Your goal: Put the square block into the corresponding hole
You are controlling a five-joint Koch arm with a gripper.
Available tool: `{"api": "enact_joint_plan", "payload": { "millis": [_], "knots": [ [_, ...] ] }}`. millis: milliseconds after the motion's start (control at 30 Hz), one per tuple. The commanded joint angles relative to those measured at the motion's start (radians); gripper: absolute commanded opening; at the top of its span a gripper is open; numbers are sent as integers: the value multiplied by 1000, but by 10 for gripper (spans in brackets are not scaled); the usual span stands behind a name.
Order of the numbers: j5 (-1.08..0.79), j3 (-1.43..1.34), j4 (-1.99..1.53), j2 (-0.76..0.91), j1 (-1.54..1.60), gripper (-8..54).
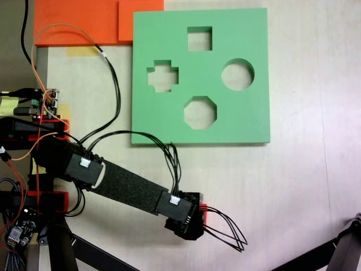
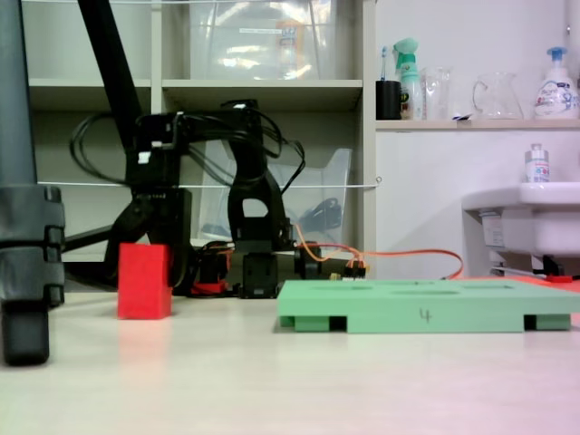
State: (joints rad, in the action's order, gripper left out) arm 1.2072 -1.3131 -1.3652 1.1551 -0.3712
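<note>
In the fixed view from above, the green foam board point(image 1: 200, 76) lies flat on the pale table point(image 1: 293, 186), with four cutouts: the corresponding hole point(image 1: 199, 38), square, near its top edge, a cross-shaped cutout point(image 1: 162, 76) to the left, a round cutout point(image 1: 237, 74) to the right and an octagonal cutout point(image 1: 200, 112) below. Two orange foam slabs point(image 1: 96, 21) lie at the top left, one touching the board's upper left corner. The arm point(image 1: 127, 189) reaches from its base at the left edge down and to the right, ending in a black wrist block well below the board; a sliver of red, the square block point(image 1: 203, 208), peeks out at the right edge of that block, with black cables looping just beyond it. The fingers lie under the wrist here, so whether they are spread or closed cannot be told. In the low fixed view, the square block point(image 2: 144, 281) stands upright on the table, well to the left of the board point(image 2: 426, 314), which bears a handwritten 4 on its front edge. The arm point(image 2: 168, 195) hangs directly behind and above the block; the gripper's tips are hidden behind it, and I cannot tell whether they grasp it. A dark tripod leg point(image 2: 27, 217) fills the left edge, and shelves point(image 2: 272, 86) with clear bins stand behind.
</note>
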Motion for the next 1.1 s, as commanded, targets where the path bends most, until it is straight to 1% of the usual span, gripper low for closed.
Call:
{"api": "enact_joint_plan", "payload": {
  "millis": [0, 100, 167, 333, 533, 633, 767, 800, 867, 933, 1067],
  "knots": [
    [15, 5, 8, 3, -9, 336],
    [15, 2, -14, -6, -8, 328],
    [17, 2, -38, -12, -9, 301],
    [26, 8, -107, -3, 2, 279],
    [72, 9, -158, 75, 23, 277],
    [95, 18, -213, 173, 32, 232],
    [137, 75, -304, 279, 78, 231],
    [161, 83, -316, 311, 106, 227],
    [230, 87, -328, 365, 169, 185],
    [357, 87, -337, 408, 295, 184],
    [640, 94, -319, 414, 566, 185]
  ]
}}
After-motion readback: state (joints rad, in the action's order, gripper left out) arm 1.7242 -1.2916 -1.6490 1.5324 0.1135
